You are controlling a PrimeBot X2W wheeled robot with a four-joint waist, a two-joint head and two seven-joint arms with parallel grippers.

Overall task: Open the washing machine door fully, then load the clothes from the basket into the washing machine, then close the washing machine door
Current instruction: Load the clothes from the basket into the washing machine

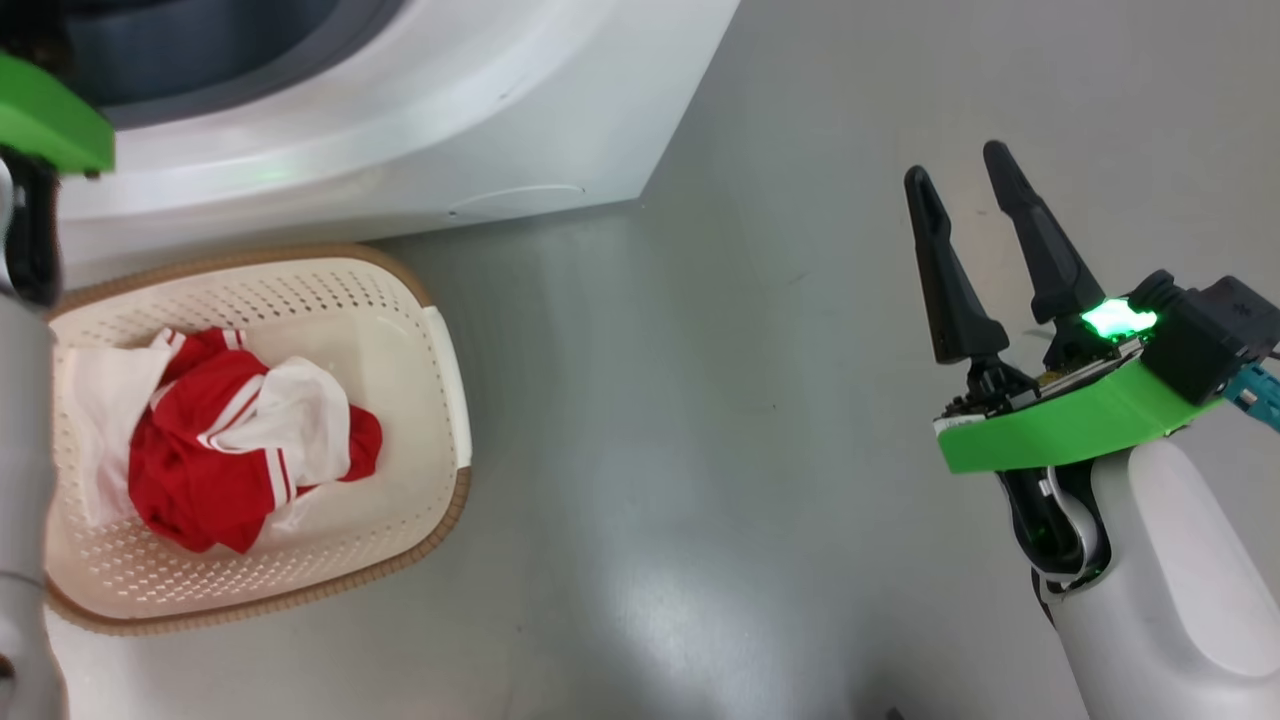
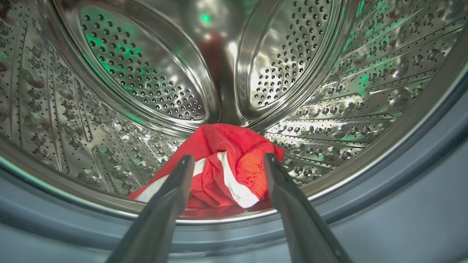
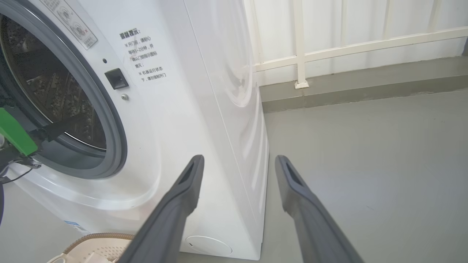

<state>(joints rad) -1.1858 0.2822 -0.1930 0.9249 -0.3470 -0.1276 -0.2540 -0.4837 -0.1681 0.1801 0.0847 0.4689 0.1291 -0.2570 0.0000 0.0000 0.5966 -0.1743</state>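
The washing machine (image 1: 400, 130) stands at the upper left, its port open; the washing machine door is out of view. In front of it on the floor sits the basket (image 1: 440, 340), holding red and white striped clothes (image 1: 210, 450). My left gripper (image 2: 228, 156) is open at the drum's mouth. A red garment with white stripes (image 2: 223, 146) lies on the steel drum's (image 2: 146, 73) front bottom, just beyond the fingertips and not held. My right gripper (image 1: 957, 163) hangs open and empty over the floor at the right; the right gripper (image 3: 238, 157) points at the washing machine's (image 3: 175, 109) front corner.
The left arm's fingers reach into the port past the grey gasket (image 3: 113, 146). A round service flap (image 3: 208, 245) sits low on the machine. The basket's rim (image 3: 98, 241) is below. Bare grey floor (image 1: 760, 450) spreads right; a white railing (image 3: 299, 44) and kerb stand behind.
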